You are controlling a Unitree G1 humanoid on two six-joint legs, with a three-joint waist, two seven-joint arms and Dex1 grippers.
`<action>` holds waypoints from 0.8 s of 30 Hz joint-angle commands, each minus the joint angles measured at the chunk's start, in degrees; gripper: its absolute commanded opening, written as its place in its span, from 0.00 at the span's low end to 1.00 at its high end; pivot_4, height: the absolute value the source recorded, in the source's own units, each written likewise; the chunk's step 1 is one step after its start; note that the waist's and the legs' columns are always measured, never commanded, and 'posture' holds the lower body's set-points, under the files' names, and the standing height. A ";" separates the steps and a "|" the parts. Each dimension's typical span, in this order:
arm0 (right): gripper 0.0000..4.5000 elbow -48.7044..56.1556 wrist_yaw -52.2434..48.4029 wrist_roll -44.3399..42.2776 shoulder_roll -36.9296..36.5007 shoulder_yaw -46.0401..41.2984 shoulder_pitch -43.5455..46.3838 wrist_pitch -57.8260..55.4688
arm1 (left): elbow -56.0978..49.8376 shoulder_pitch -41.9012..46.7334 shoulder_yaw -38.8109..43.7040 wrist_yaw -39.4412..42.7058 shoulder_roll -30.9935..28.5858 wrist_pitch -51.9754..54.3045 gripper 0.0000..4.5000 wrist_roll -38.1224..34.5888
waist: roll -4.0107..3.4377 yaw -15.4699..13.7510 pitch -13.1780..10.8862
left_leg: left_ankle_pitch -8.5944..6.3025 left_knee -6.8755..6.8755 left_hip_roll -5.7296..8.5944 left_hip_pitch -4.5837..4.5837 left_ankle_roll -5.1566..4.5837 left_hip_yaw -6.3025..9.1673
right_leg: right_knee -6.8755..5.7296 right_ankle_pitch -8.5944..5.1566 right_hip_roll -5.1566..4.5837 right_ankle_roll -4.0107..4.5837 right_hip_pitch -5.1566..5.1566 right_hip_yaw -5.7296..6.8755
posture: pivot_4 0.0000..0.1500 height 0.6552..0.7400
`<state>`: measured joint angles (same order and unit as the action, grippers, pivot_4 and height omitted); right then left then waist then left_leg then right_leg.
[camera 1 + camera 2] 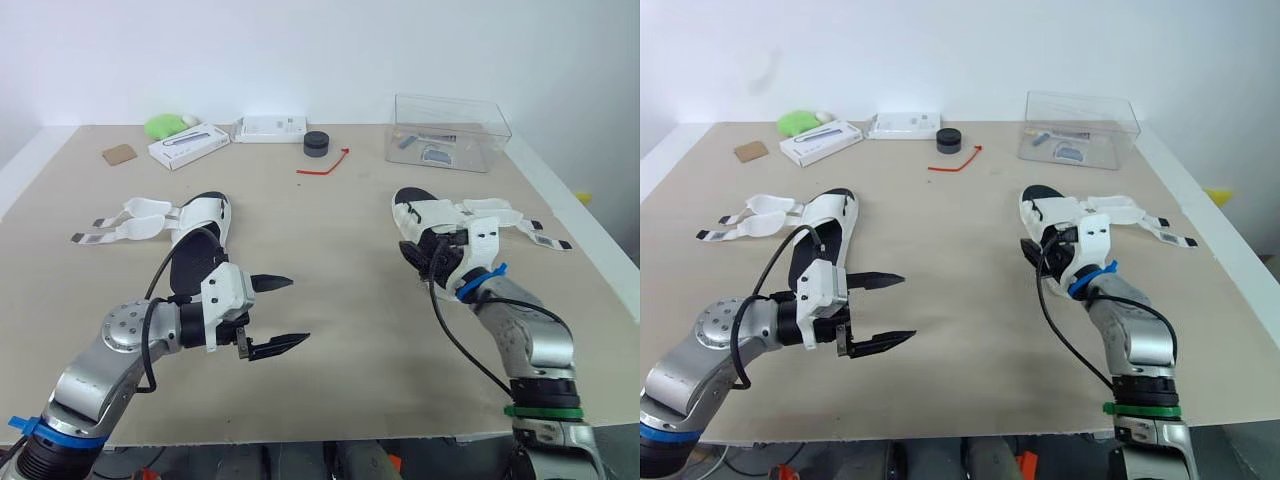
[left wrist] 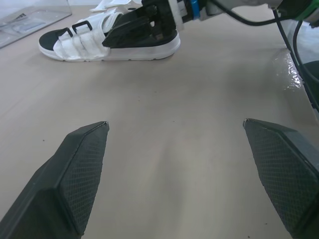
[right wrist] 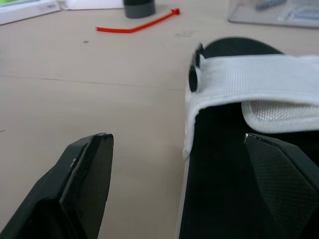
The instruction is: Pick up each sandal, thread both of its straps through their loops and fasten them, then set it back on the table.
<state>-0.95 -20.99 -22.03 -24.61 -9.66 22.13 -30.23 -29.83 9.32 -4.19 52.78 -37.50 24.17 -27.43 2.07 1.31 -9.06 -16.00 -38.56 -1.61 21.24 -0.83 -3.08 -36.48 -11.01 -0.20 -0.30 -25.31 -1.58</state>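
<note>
- left eye view: both sandals lie flat on the table (image 1: 340, 225) and neither is lifted, so the task looks barely begun.
- the left sandal (image 1: 205, 225) sits on the left side with its two white straps splayed outward and undone. the right sandal (image 1: 425, 212) sits on the right side, and its strap ends trail toward the table's right edge, also unfastened.
- the left gripper (image 1: 298, 310) hovers near the left sandal's heel, fingers apart and empty. the right gripper (image 1: 422, 256) is at the right sandal's heel end.
- left wrist view: the left gripper's fingers are spread wide over bare table. the right sandal lies well beyond them, white with a black footbed.
- right wrist view: the right gripper's fingers are parted, one over the table and one over the black footbed, gripping nothing. a white strap with a black loop crosses just ahead.
- all four straps appear left to thread.
</note>
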 commanded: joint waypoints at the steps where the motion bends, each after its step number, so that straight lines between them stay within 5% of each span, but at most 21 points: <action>1: 1.00 -3.30 0.76 3.11 0.32 0.67 3.54 3.98 | -1.60 0.26 1.54 -1.12 0.66 1.01 0.99 -2.33 | -0.01 -0.03 -0.01 | 0.00 0.00 0.01 0.01 0.00 0.00 | 0.00 0.00 -0.02 0.00 -0.01 0.00 | 1.00 1.00; 5: 1.00 -8.16 0.85 4.79 1.04 0.49 6.48 6.52 | -2.51 -1.00 1.26 -2.45 0.80 0.88 0.99 -1.89 | -0.02 0.07 -0.01 | 0.00 -0.01 0.03 -0.01 0.00 -0.03 | 0.01 0.03 -0.04 -0.05 0.00 -0.04 | 1.00 1.00; 15: 0.01 -17.19 -2.27 6.98 1.39 0.73 11.80 11.59 | -3.02 -2.53 1.74 -4.22 0.13 0.03 1.00 -1.14 | -0.02 0.10 -0.01 | 0.00 -0.01 0.03 -0.02 0.00 -0.05 | 0.00 0.05 -0.04 -0.03 0.00 -0.05 | 1.00 1.00; 24: 0.01 -15.75 -7.71 6.35 1.24 2.14 12.21 11.32 | -3.24 -3.08 2.07 -5.03 -0.06 0.06 1.00 -1.37 | -0.02 0.13 -0.01 | 0.00 -0.01 0.01 -0.02 0.00 -0.05 | 0.00 0.05 -0.02 -0.03 0.00 -0.06 | 1.00 1.00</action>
<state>-19.87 -26.27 -14.57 -22.86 -8.43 32.88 -19.03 -30.70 6.34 -3.90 47.86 -37.01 25.09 -28.66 2.05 1.44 -9.07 -16.00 -38.56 -1.60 21.21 -0.83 -3.13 -36.48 -10.96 -0.22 -0.32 -25.31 -1.64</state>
